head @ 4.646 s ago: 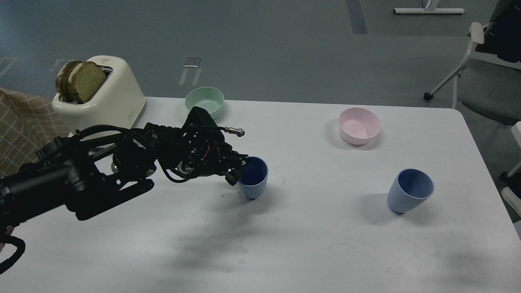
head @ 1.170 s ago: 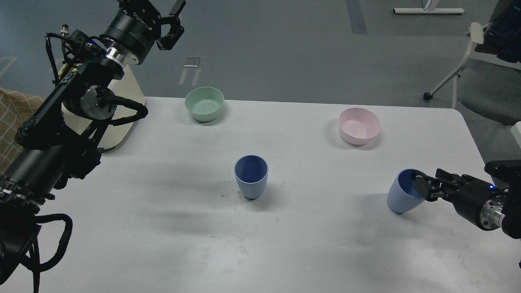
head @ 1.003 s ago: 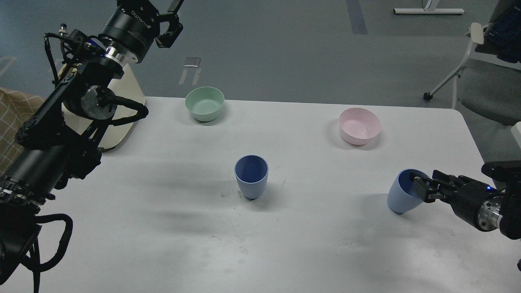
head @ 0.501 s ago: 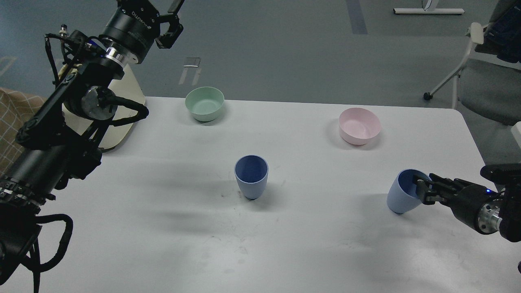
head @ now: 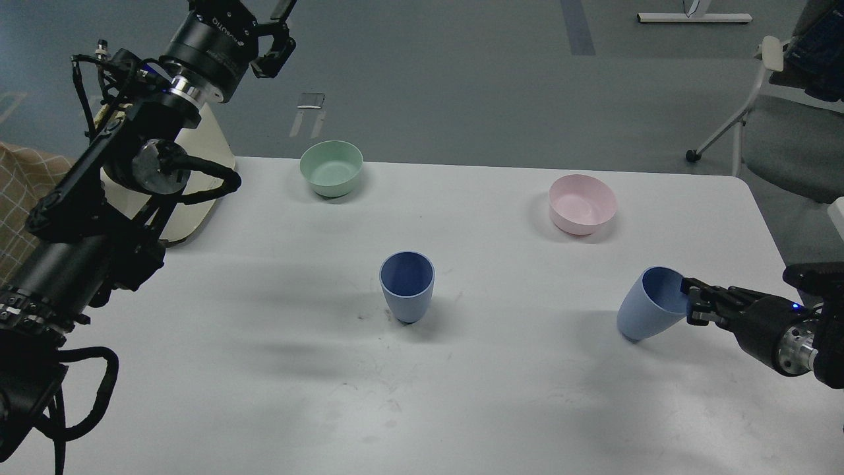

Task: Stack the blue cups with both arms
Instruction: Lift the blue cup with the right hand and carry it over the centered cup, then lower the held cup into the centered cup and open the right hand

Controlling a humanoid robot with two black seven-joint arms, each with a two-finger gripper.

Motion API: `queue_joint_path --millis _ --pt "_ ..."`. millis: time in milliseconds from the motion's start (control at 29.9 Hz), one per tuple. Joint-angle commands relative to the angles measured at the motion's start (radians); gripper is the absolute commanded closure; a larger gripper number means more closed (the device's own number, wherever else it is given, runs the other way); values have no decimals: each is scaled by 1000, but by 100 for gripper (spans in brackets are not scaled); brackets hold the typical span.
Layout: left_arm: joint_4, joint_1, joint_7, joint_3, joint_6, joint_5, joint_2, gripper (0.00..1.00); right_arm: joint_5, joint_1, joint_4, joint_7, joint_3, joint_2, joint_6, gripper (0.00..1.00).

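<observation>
Reaching in low from the right, the right gripper (head: pixel 688 305) pinches the tilted blue cup's (head: pixel 646 313) rim. Raised high, the left gripper (head: pixel 273 30) spreads wide, holding nothing.

Green bowl (head: pixel 331 167) far left on white table (head: pixel 461 409); pink bowl (head: pixel 583 204) right; chair (head: pixel 784 125) beyond.

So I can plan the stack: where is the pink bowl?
In the head view, the pink bowl sits far right on the white table, beyond the tilted blue cup.
</observation>
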Motion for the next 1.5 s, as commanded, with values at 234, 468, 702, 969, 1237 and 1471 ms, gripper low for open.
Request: queue_joint_path --millis 234,468,702,969,1237,1471 --pt "-2 0 1 2 0 0 2 3 211 381 -2 2 -4 -8 0 100" --pt "-5 0 9 2 -6 1 3 3 210 583 18 -3 -244 78 0 100" --pt "-3 1 1 0 -5 1 6 4 199 781 -12 -10 -520 205 0 100" --pt "-3 15 -12 -2 -12 0 6 3 130 808 -71 -10 -626 266 0 100" --pt "-3 21 -19 0 -12 0 2 3 119 808 -75 -10 -695 271 0 100" --pt "-3 21 -19 0 -11 0 0 3 119 801 -80 -10 -699 279 0 100"
